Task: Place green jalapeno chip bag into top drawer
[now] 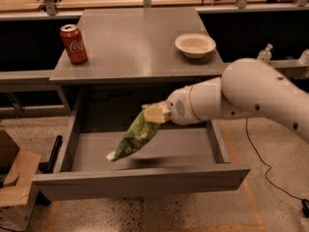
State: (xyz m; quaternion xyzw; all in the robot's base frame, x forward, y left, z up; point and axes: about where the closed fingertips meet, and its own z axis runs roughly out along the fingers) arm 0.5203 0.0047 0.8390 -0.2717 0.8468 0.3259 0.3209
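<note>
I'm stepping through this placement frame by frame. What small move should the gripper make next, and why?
Probably open the gripper to let go: it grips the green jalapeno chip bag by its upper end, and the bag hangs over the open top drawer, its lower tip behind the front panel.

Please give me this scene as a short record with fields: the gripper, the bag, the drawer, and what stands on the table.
gripper: above the open drawer, shut on the chip bag's upper end
chip bag: green, hanging tilted, lower end pointing down-left into the drawer
drawer: pulled out, grey inside
table: soda can at left, bowl at right
task state: bag not yet released
</note>
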